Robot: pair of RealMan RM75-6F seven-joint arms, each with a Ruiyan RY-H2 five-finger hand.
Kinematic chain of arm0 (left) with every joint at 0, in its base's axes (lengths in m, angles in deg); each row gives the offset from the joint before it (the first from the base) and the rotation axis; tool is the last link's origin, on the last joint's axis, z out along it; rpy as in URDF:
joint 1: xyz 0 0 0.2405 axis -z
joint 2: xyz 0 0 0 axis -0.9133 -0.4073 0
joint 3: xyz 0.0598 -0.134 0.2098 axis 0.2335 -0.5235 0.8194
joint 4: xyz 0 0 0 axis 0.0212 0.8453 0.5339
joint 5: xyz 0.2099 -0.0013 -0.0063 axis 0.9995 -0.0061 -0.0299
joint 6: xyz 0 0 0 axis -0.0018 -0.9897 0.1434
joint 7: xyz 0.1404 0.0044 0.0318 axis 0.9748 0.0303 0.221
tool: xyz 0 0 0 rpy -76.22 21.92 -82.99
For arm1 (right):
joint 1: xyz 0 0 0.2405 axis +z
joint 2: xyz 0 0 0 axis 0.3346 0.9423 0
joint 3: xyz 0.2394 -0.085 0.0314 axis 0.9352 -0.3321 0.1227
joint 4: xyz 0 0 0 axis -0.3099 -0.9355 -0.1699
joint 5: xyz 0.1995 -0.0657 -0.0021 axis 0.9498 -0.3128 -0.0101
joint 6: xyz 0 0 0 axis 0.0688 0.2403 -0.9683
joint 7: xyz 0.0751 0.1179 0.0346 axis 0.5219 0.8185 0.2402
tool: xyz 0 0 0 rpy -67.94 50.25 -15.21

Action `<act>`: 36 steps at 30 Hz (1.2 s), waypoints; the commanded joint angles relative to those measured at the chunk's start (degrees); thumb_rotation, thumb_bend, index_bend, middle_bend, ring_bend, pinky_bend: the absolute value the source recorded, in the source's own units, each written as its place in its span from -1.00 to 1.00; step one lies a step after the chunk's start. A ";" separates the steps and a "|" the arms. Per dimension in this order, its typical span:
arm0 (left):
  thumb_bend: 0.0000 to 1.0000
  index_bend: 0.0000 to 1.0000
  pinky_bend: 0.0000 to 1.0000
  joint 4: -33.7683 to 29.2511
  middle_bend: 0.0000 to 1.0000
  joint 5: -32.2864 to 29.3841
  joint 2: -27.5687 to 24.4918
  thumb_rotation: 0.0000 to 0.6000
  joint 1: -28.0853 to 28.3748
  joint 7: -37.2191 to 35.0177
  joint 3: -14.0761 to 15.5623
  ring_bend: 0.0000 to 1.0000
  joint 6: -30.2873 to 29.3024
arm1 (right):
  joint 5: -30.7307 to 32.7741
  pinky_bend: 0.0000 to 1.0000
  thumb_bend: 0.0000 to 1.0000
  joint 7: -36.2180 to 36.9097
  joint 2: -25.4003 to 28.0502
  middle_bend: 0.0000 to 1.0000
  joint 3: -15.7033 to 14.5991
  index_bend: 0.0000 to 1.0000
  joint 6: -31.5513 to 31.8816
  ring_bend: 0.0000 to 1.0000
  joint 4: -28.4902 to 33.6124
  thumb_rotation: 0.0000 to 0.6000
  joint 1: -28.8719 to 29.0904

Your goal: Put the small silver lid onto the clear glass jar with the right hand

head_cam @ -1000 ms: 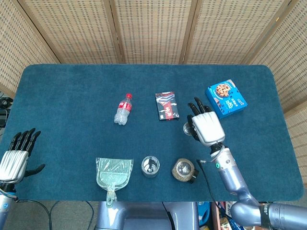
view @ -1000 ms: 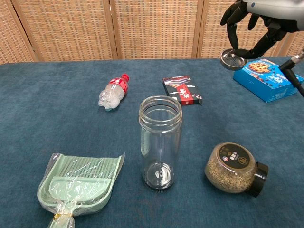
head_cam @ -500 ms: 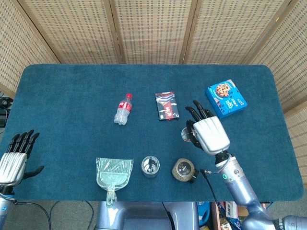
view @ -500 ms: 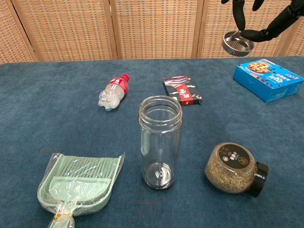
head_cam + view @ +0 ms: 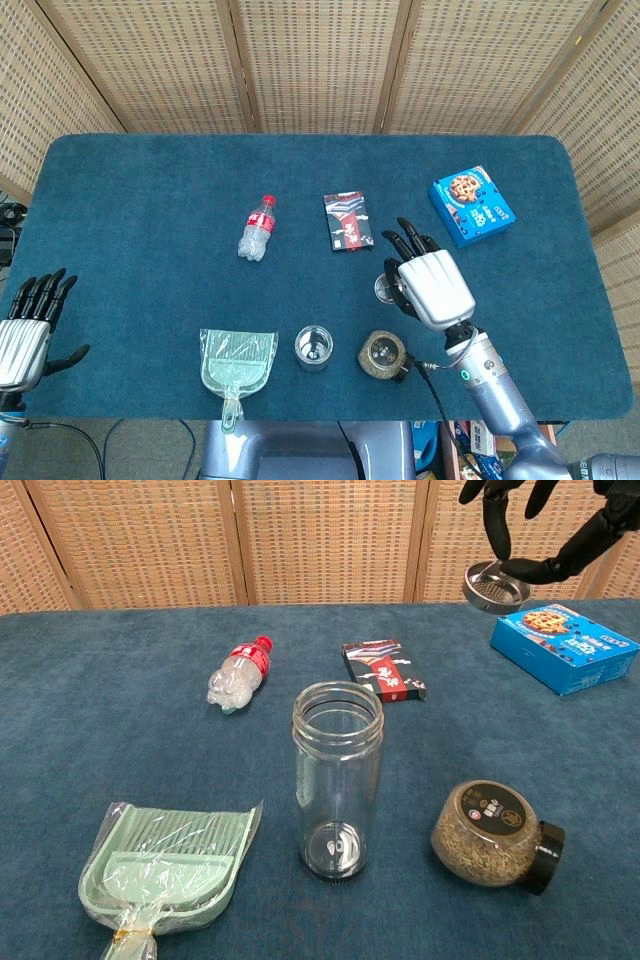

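Note:
The clear glass jar (image 5: 338,780) stands upright and open near the table's front, seen from above in the head view as a ring (image 5: 313,347). My right hand (image 5: 432,283) hangs in the air and pinches the small silver lid (image 5: 489,586) between its dark fingers (image 5: 493,520); the lid (image 5: 384,288) peeks out at the hand's left side. The lid is above and to the right of the jar's mouth, well apart from it. My left hand (image 5: 24,335) hovers at the table's front left corner, fingers spread, holding nothing.
A round jar of seeds (image 5: 493,834) lies on its side right of the glass jar. A green dustpan (image 5: 170,872) is at the front left. Further back lie a small cola bottle (image 5: 238,674), a black-red packet (image 5: 384,669) and a blue cookie box (image 5: 566,646).
My right hand has carried the lid toward the table's front and slightly left, closer to the glass jar. The left hand has risen a little.

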 commanded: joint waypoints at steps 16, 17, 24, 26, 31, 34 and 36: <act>-0.62 -1.00 -1.00 0.05 -1.00 0.26 0.32 1.00 0.26 0.06 -0.13 -1.00 0.59 | -0.40 -0.34 0.13 -0.29 -0.46 -0.51 -1.42 0.28 0.28 -0.90 2.37 1.00 0.38; -0.62 -1.00 -1.00 0.05 -1.00 0.32 0.35 1.00 0.26 0.12 -0.13 -1.00 0.56 | -0.65 -0.34 0.13 -0.34 -0.60 -0.51 -1.65 0.28 0.30 -0.90 2.64 1.00 0.34; -0.62 -1.00 -1.00 0.08 -1.00 0.06 0.46 1.00 0.40 0.34 -0.22 -1.00 0.98 | -1.31 -0.34 0.13 -0.79 -2.70 -0.51 -2.23 0.28 0.32 -0.90 3.42 1.00 0.86; -0.62 -1.00 -1.00 0.10 -1.00 0.15 0.46 1.00 0.37 0.21 -0.19 -1.00 0.91 | -1.41 -0.34 0.13 -1.24 -3.44 -0.51 -2.38 0.28 0.25 -0.90 3.76 1.00 1.16; -0.62 -1.00 -1.00 0.24 -1.00 0.28 0.42 1.00 0.30 -0.10 -0.13 -1.00 0.79 | -1.72 -0.34 0.13 -2.68 -5.16 -0.51 -2.63 0.28 0.32 -0.90 4.10 1.00 1.86; -0.62 -1.00 -1.00 0.31 -1.00 0.29 0.49 1.00 0.40 -0.15 -0.08 -1.00 1.07 | -1.17 -0.34 0.13 -3.33 -5.99 -0.51 -2.64 0.28 0.31 -0.90 4.14 1.00 2.23; -0.62 -1.00 -1.00 0.33 -1.00 0.38 0.61 1.00 0.61 0.05 -0.01 -1.00 1.46 | -0.74 -0.34 0.13 -3.94 -6.65 -0.51 -2.66 0.28 0.32 -0.90 3.97 1.00 2.56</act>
